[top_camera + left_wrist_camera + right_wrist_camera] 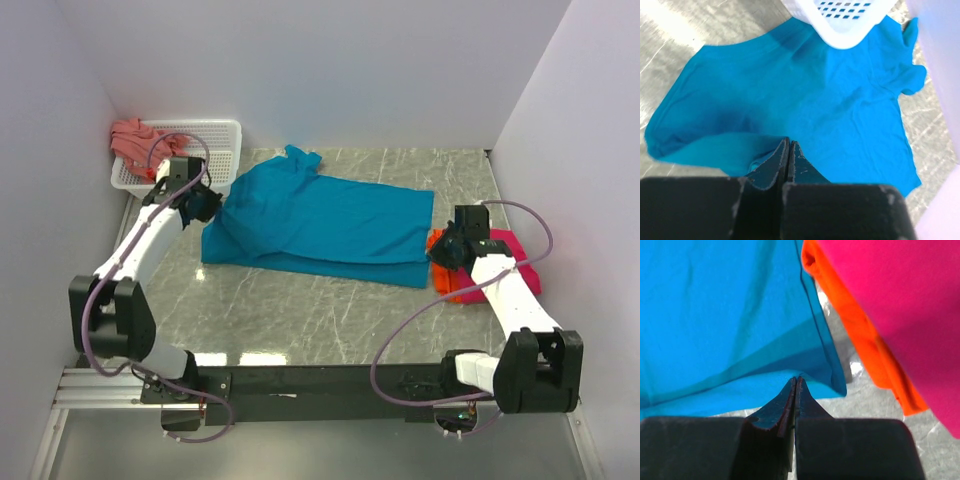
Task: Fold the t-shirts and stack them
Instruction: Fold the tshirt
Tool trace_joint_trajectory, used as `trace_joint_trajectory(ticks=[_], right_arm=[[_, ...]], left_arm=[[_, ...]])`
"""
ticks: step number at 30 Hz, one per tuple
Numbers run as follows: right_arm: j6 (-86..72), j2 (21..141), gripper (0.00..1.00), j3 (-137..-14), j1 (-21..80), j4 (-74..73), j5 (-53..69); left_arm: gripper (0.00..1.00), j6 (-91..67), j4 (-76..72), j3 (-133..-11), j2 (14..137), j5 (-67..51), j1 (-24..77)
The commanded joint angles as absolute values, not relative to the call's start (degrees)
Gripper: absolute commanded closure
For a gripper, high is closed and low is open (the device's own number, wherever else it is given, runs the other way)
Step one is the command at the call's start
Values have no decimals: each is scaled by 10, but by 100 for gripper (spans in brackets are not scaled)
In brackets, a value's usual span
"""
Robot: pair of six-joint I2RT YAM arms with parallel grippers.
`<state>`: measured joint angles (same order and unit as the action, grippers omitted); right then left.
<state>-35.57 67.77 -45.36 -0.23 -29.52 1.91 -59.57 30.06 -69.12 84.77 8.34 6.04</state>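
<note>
Grey marble table (300,310) under me: my left claw (789,142) pinches the teal shirt (330,225) tight; my right claw (796,379) seems clamped on its corner.

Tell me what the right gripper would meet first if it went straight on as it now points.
The teal-blue t-shirt: the shut tips of the right gripper aim at its near corner; the orange t-shirt lies off-line. Whether they touch the cloth is unclear.
</note>
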Motion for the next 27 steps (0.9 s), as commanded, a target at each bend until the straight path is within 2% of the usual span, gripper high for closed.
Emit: trace_joint_trajectory(ticks=[1,13,18,19,20,22,23,25,26,27], right_arm=[[-358,698,100,-490,-15,-256,1],[-359,798,100,-535,-19,-215,-16],[-353,831,98,-564,-21,-220,-39],[-352,835,93,-568,-20,-221,-43],[-350,838,88,-575,-21,-221,-42],[-343,842,75,-580,-20,-225,-36],[-340,842,64,-581,-21,-227,-32],[-332,834,57,-579,-20,-225,-27],[-330,829,54,-571,-20,-221,-13],[-324,817,50,-566,-19,-217,-6]], left_arm=[[100,-573,273,-736,883,101,67],[100,-523,219,-847,1032,138,93],[99,-508,263,-930,1100,154,104],[95,-503,263,-938,1105,156,106],[76,-498,265,-950,1112,157,112],[48,-480,265,-961,1114,157,119],[30,-476,267,-970,1113,160,129],[19,-460,269,-973,1106,161,139],[7,-457,272,-972,1097,162,147],[3,-454,279,-970,1092,160,150]])
